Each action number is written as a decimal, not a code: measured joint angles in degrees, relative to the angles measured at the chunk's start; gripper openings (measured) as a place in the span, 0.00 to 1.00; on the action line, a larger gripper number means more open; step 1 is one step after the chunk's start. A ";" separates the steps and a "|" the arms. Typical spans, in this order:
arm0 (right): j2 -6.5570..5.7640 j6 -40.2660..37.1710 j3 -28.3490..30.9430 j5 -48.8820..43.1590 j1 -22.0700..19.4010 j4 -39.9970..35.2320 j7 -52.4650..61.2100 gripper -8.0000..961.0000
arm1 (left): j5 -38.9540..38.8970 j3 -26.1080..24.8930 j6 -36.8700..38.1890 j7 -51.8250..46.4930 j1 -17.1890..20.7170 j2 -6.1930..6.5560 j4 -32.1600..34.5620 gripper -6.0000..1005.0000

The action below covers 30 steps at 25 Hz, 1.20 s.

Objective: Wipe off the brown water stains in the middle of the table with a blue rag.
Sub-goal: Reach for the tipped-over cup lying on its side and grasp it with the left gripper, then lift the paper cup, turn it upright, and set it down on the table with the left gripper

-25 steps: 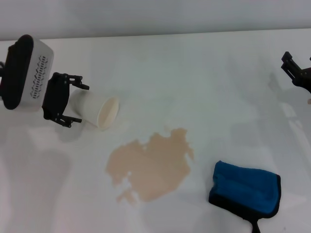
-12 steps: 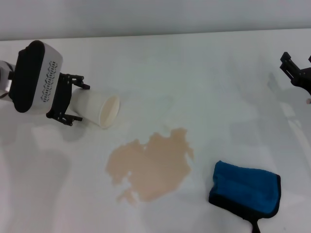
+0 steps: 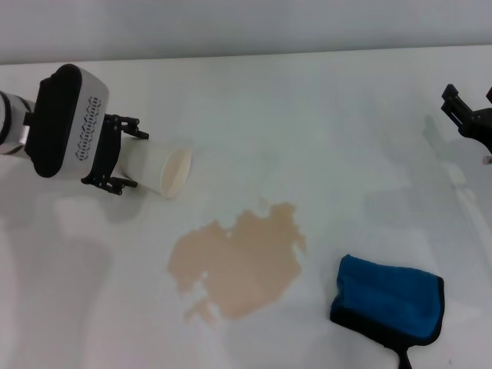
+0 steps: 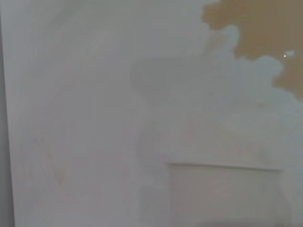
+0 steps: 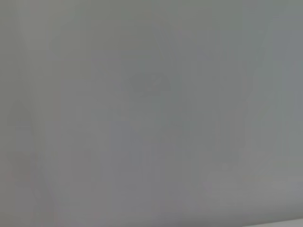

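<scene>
No text, label, brand, number or sign can be read anywhere in these views: not on the paper cup [image 3: 157, 171], the blue rag [image 3: 390, 300], or the plain white bench [image 3: 323, 115].

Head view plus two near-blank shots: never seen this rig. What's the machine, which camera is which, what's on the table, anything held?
It is a two-armed robot with a gripper on each arm. The wide picture comes from a camera on its head, looking down at the white table. The other two come from cameras on the wrists; the right wrist shows only bare surface.

The left gripper is shut on a paper cup tipped on its side. The right gripper waits at the table's right edge, holding nothing visible.

On the table lie the brown water stains, whose edge the left wrist also catches, and the blue rag, untouched to their right.
</scene>
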 joint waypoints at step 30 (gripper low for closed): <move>-0.07 0.00 0.00 -0.01 0.44 -0.48 0.00 0.88 | -28.42 -0.10 2.47 0.07 6.35 0.28 0.62 0.67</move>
